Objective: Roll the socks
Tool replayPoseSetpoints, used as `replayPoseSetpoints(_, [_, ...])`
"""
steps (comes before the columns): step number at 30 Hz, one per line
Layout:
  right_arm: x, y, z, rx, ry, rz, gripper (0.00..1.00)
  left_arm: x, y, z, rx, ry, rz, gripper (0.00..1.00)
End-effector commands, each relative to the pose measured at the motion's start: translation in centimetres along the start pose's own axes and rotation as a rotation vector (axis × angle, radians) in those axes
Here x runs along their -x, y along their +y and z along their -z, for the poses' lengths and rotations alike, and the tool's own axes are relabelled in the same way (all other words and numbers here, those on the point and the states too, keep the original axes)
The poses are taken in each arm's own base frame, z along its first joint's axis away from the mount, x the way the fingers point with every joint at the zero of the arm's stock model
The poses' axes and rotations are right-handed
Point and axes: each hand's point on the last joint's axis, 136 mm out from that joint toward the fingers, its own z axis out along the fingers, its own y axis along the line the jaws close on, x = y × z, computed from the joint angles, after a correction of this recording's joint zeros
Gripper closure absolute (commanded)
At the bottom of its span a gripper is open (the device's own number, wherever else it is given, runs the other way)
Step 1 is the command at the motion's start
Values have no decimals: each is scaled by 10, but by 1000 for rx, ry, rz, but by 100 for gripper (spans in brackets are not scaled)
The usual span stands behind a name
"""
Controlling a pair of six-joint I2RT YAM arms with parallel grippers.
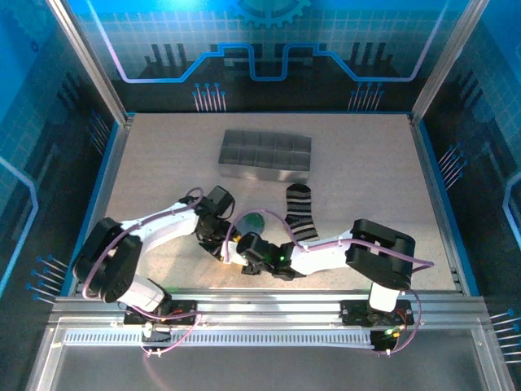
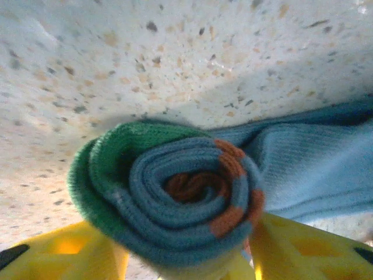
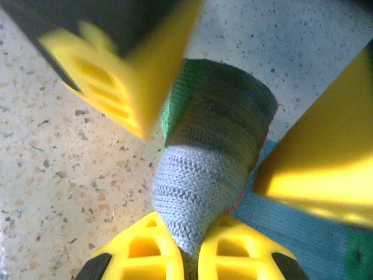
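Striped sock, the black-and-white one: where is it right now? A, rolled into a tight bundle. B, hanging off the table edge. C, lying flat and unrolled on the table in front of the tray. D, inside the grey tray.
C: the top view shows the striped sock stretched out flat on the table, on the near side of the grey tray, not in any compartment.
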Motion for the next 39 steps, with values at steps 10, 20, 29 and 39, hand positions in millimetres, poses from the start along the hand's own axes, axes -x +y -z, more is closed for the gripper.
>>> replayPoseSetpoints(10, [-106, 42, -3, 398, 225, -429, 100, 4, 0, 41, -171, 8, -12, 28])
replayPoseSetpoints(20, [-125, 44, -9, 522, 276, -634, 100, -9, 3, 9, -128, 58, -58, 39])
replayPoseSetpoints(29, [-123, 35, -15, 495, 277, -662, 100, 6, 26, -42, 57, 39, -77, 52])
replayPoseSetpoints(39, [-42, -26, 28, 79, -42, -245, 47, 7, 46, -43, 159, 38, -68, 64])
